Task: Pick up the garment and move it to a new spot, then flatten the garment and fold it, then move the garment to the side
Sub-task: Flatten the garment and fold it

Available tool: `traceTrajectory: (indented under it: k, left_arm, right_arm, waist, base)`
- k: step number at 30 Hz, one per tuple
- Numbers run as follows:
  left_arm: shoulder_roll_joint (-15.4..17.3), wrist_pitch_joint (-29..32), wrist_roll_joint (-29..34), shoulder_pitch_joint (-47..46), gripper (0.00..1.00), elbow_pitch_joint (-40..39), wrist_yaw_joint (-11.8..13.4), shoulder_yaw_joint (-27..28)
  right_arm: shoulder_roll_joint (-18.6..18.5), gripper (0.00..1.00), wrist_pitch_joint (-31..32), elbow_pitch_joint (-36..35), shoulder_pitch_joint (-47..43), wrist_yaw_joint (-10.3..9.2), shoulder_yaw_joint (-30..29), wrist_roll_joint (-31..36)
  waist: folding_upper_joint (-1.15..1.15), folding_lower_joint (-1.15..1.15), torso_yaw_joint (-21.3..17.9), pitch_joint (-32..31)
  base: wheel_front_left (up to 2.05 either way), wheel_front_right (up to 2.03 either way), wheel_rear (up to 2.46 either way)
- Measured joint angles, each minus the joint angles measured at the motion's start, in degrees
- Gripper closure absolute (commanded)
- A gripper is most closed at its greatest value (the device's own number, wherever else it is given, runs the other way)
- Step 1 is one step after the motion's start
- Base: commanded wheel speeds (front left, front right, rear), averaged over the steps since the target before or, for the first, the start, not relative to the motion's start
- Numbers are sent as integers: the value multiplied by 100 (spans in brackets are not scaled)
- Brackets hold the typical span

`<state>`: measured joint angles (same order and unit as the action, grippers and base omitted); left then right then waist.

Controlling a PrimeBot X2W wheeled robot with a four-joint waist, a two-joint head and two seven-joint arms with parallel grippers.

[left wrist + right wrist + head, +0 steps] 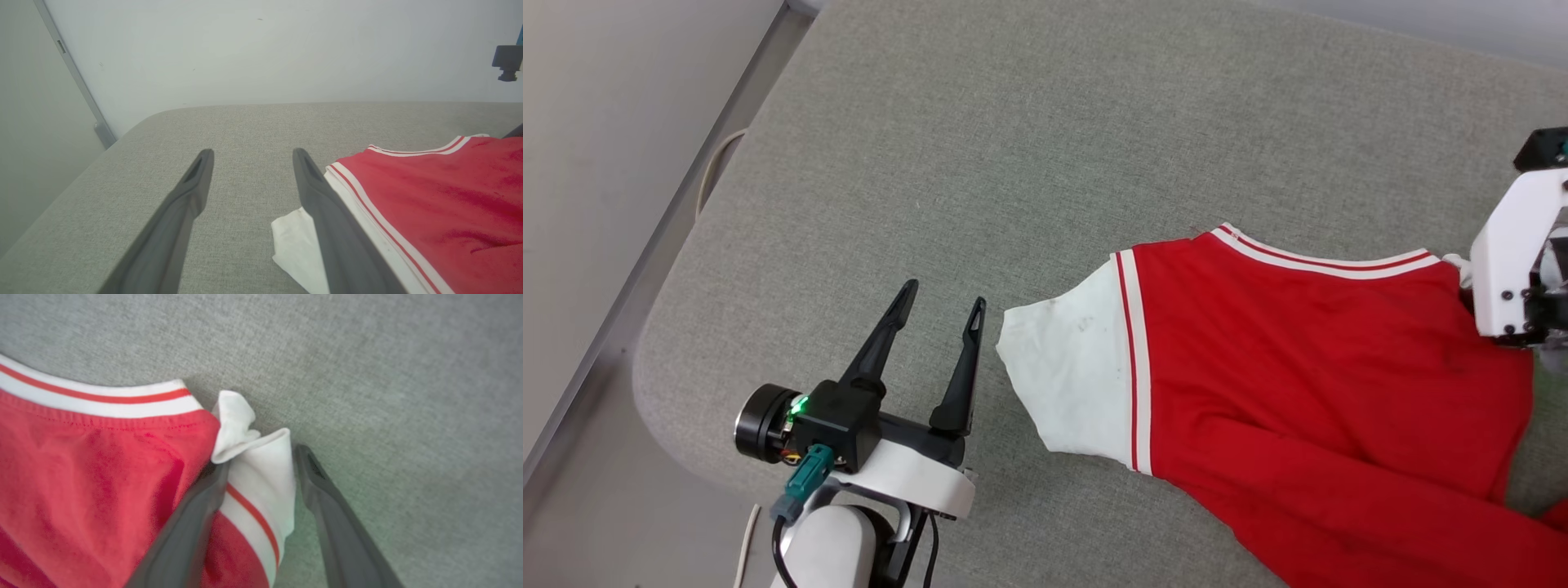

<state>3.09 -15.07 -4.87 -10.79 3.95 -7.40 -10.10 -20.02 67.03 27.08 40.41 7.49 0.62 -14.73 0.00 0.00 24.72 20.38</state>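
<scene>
Red knit, white at the sleeves: garment (1307, 359), lying on the grey table (1013, 122) from centre out to 3 and 5 o'clock in the head view, collar trim toward 12. Looks soft, light and limp. Likely to sag, stretch and drag on the cloth-covered top rather than slide, so better taken at two matched points than at one.

Toward 9 o'clock, left sleeve (1070, 376) spread flat; at the 3 o'clock end, right sleeve (245, 428) bunched and curled. Just beside the flat sleeve's hem, at its 9 o'clock, left gripper (944, 294), fingers well apart and holding nothing. At the bunched sleeve, right gripper (261, 457), fingers apart astride the white fold and not closed on it; contact with the cloth hard to tell.

Best holds, by judgement: the sleeve hems or shoulder seams, doubled and striped, firmer to bite than single red cloth.
</scene>
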Motion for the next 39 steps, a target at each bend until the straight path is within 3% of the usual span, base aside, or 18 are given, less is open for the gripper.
traceTrajectory:
  k: [7,17,24,32,34,35,36,39]
  left_arm:
    - [-4,0,59,13,0,12,0,114]
    - [-9,0,100,102,0,2,-1,196]
    - [-10,0,111,130,0,-43,-1,194]
    - [-9,0,76,112,0,-91,-1,165]
    - [-14,0,65,68,0,-96,-1,136]
    - [-12,0,65,51,0,-87,-1,131]
    - [-12,0,65,36,0,-79,-1,131]
    - [-10,0,66,10,0,-54,-1,151]
  right_arm:
    - [-85,100,-156,81,-132,5,49,-68]
    - [-672,100,-198,42,-279,4,-250,33]
    - [-1319,100,-93,-116,-492,4,-750,345]
    - [-1764,100,-99,-114,-694,4,-1386,1033]
    - [-1729,100,-236,-83,-691,4,-1683,1172]
    - [-1657,94,-319,-65,-681,4,-1834,1271]
    - [-1584,0,-421,-58,-681,4,-1889,1383]
    - [-1363,0,-681,-16,-657,4,-2002,1589]
  waist:
    - [0,0,-166,-172]
    - [0,0,-557,-527]
    - [0,0,-713,-641]
    - [0,0,-680,-394]
    - [0,0,-648,-315]
    - [0,0,-629,-282]
    - [0,0,-611,-257]
    - [0,0,-600,-238]
  base:
    - [0,0,0]
    - [0,0,0]
    - [0,0,0]
    - [0,0,0]
    - [0,0,0]
    - [0,0,0]
    - [0,0,0]
    - [0,0,0]
